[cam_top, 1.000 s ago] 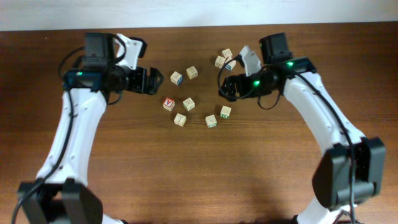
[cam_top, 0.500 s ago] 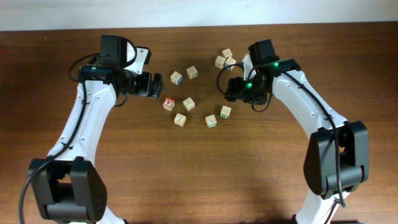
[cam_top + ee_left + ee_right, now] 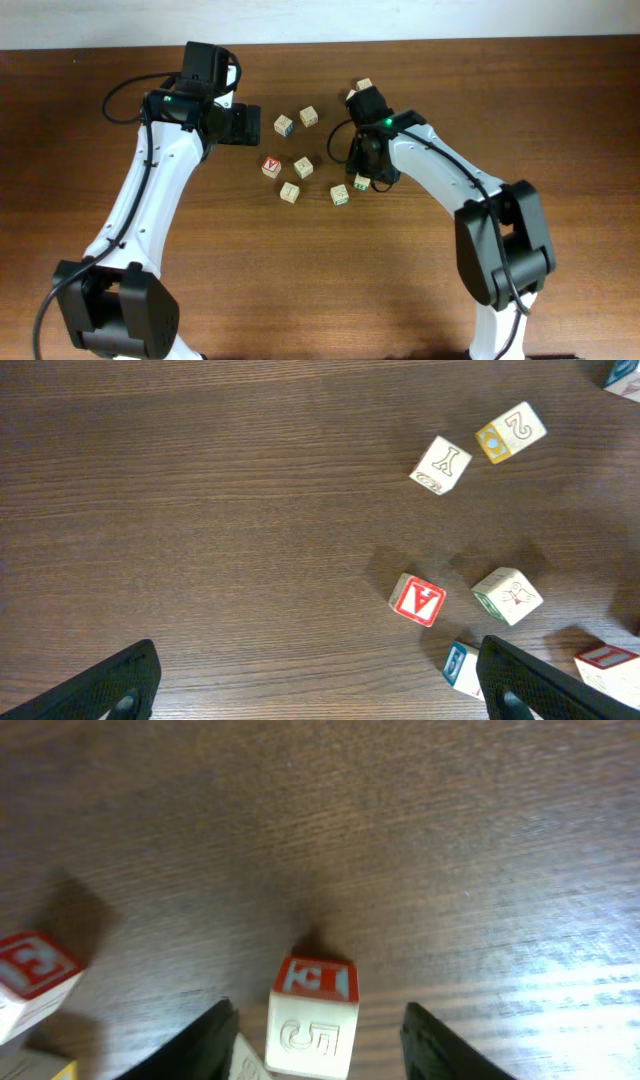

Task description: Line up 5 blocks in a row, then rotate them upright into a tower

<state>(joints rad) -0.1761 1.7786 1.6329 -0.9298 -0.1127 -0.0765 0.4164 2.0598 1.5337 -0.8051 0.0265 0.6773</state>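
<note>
- The five blocks (image 3: pixel 303 166) lie in a loose cluster on the wooden table (image 3: pixel 220 280), about midway between the two arms.
- The rightmost block (image 3: pixel 362 184) of the cluster sits directly under the right gripper (image 3: pixel 317 1010). In the right wrist view it stands flat on the wood, with a "5" face up and a red-and-white face on the side toward the camera.
- The right gripper's fingers (image 3: pixel 215 1045) stand one on each side of this block. Bare wood shows between each finger and the block, so the jaws are partly spread and straddle it without touching it.
- Just left of it lies the green-marked block (image 3: pixel 340 194), and further left the pale block (image 3: pixel 290 192).
- Beyond these two, toward the far edge, lie the middle block and the red-faced block (image 3: pixel 271 166). In the left wrist view the top of the red-faced block shows a white "A".
- The left gripper (image 3: pixel 252 124) hovers at the far left of the cluster, near the red-faced block, with its jaws spread wide and nothing between them.
- A blue-marked cube (image 3: pixel 284 125) lies just beside the left gripper's tips, with another cube (image 3: pixel 309 116) near it.
- Two further cubes (image 3: pixel 364 86) lie toward the far edge by the right arm, and one of them is partly hidden by it.
</note>
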